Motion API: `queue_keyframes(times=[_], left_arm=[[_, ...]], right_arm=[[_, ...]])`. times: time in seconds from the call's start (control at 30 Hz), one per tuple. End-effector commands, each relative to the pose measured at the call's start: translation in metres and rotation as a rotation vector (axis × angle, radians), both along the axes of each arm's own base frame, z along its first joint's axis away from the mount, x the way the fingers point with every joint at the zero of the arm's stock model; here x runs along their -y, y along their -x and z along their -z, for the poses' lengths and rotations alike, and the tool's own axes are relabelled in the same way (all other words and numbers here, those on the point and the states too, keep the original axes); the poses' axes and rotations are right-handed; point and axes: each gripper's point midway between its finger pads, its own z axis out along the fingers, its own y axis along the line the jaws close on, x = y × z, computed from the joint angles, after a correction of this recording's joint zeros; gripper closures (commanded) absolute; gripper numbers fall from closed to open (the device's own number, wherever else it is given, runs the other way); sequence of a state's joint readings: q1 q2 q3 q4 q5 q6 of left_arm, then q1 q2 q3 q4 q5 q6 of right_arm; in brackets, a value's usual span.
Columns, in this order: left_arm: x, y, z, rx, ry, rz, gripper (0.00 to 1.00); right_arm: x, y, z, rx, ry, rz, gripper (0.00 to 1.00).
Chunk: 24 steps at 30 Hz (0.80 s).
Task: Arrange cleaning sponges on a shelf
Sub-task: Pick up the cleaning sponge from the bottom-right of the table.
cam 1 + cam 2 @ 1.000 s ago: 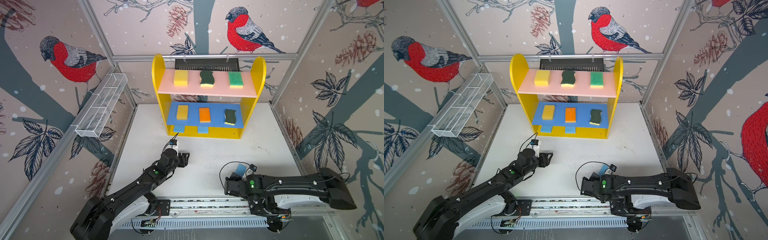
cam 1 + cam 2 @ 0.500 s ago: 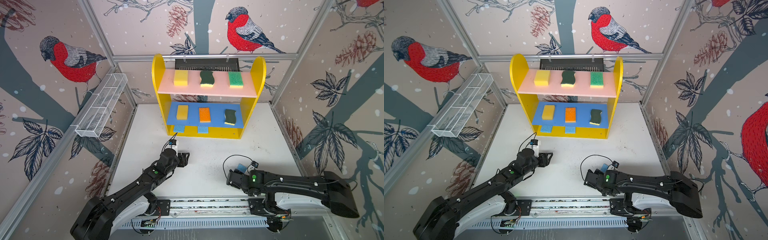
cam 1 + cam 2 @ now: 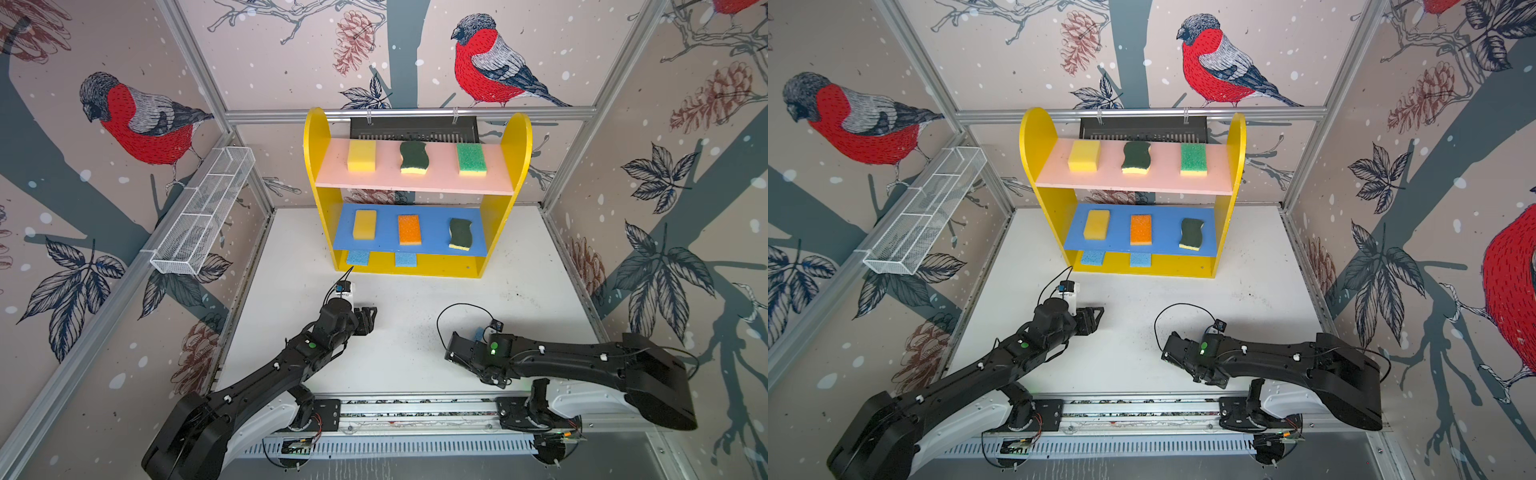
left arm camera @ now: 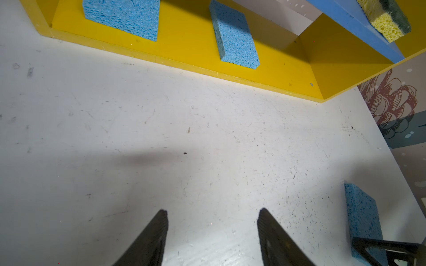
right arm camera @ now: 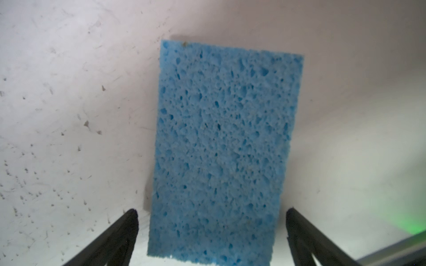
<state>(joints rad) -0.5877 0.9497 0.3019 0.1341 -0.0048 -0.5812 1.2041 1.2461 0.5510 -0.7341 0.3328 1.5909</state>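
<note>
While the left gripper (image 4: 211, 213) stays spread, the spread right gripper (image 5: 211, 213) has shifted over the blue sponge (image 5: 221, 149).

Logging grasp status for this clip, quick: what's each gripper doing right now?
Left gripper: open, holding nothing.
Right gripper: open, jaws either side of the light-blue sponge, not gripping it.
</note>
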Motion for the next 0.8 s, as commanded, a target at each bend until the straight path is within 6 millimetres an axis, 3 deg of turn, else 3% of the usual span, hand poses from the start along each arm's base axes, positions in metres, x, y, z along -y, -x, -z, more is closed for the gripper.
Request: queue_keyframes(times=[0.0,0.33,0.63,0.77], left_arm=[[-0.001,-0.004,-0.004,0.017,0.021,-0.021,0.37],[-0.005,-0.004,-0.001,0.004,0.04,-0.037,0.37],[-0.01,-0.003,0.005,-0.019,0.075,-0.04,0.37],[-0.011,-0.002,0.006,-0.021,0.089,-0.043,0.37]], right_arm=[[0.002,0.002,0.006,-0.029,0.039,-0.044,0.0],[0.003,0.016,0.014,-0.086,0.097,-0.081,0.03],[0.014,0.025,0.013,-0.082,0.024,-0.012,0.13],[0.02,0.028,0.012,-0.088,0.025,-0.006,0.13]])
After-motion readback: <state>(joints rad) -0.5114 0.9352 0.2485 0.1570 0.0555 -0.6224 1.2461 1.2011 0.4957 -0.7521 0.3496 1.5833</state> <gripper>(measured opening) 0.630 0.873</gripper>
